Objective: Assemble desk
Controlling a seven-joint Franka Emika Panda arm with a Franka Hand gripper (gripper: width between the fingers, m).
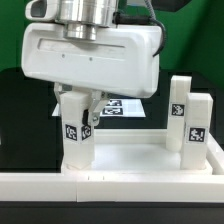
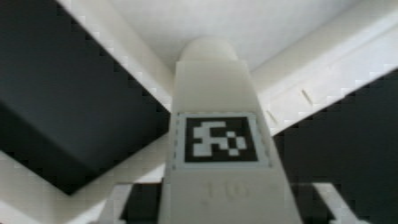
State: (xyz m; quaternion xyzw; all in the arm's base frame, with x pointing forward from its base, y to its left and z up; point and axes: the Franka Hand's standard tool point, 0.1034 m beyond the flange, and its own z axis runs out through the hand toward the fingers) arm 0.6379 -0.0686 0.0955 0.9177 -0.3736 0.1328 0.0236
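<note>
Wrist view, held leg: tagged square leg (image 2: 221, 140) fills frame, upright between the fingers.
Gripper (image 1: 78, 98): clamped on that leg's top.
Desk slab (image 1: 130, 155): under the leg, two legs (image 1: 188, 122) standing at far side.
Handling: likely light, rigid, slick plastic; grip flat sides high.

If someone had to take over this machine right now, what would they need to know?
Gripper: shut on a leg, holding it upright over the desk slab near the corner at the exterior view's left. The wrist view shows that tagged leg between the fingers.
Two other legs stand upright at the slab's far side, on the exterior view's right; whether they are fully seated cannot be told.
A fourth leg is not in view.
Left: seat the held leg, then find the last one.
</note>
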